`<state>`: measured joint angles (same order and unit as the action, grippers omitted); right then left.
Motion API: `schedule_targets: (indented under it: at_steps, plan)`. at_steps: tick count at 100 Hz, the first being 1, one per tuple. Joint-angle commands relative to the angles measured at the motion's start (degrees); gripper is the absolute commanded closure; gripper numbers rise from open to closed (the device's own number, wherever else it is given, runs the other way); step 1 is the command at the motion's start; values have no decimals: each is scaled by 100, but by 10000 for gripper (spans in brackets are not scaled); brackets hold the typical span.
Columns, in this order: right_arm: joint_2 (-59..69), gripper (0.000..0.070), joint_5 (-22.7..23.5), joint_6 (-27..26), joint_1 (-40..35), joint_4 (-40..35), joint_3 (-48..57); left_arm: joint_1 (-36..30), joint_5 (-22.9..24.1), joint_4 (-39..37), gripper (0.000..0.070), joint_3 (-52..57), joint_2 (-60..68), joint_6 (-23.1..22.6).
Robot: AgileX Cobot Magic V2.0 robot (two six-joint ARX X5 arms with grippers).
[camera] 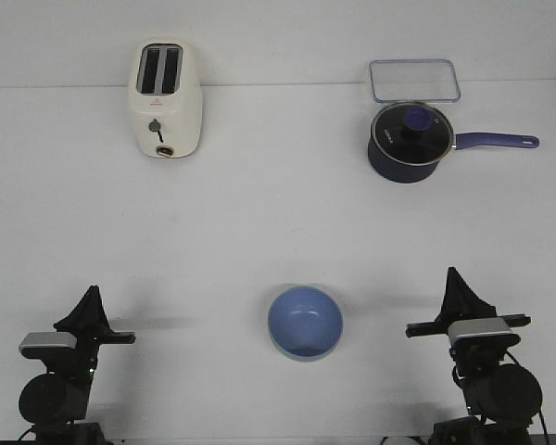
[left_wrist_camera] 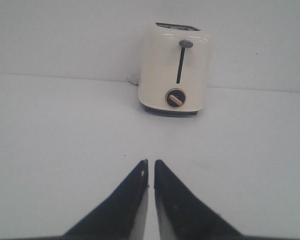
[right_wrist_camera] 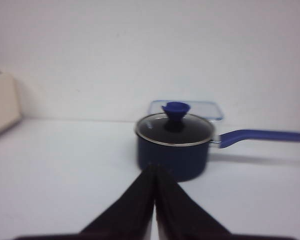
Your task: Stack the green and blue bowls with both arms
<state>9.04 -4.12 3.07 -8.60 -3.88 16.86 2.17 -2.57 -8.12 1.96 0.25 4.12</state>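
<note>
The periwinkle blue bowl [camera: 305,320] sits upright on the white table at the front centre, between my two arms. A thin pale green edge [camera: 276,349] shows under its front left rim, so it appears to be nested in the green bowl, which is otherwise hidden. My left gripper [camera: 94,295] is at the front left, shut and empty, well left of the bowls. In the left wrist view its tips [left_wrist_camera: 151,162] stand a hair apart over bare table. My right gripper [camera: 454,276] is at the front right, shut and empty, also seen in the right wrist view [right_wrist_camera: 155,167]. No bowl shows in either wrist view.
A cream toaster [camera: 167,100] stands at the back left and also shows in the left wrist view [left_wrist_camera: 174,70]. A dark navy saucepan with a glass lid [camera: 408,141] and a long handle pointing right stands at the back right [right_wrist_camera: 174,145]. A clear lid [camera: 414,80] lies behind it.
</note>
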Motion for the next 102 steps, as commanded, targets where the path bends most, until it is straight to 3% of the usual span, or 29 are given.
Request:
schedule_targets:
  at_steps: [1, 31, 102]
  plan:
    - [-210, 700, 24, 883, 28, 98, -367, 0, -24, -59, 685, -116, -7, 24]
    - [-896, 700, 138, 1296, 122, 459, -1622, 0, -24, -61, 685, -116, -7, 24]
    - [-896, 700, 109, 1287, 118, 459, -1611, 0, -24, -57, 685, -114, -7, 22]
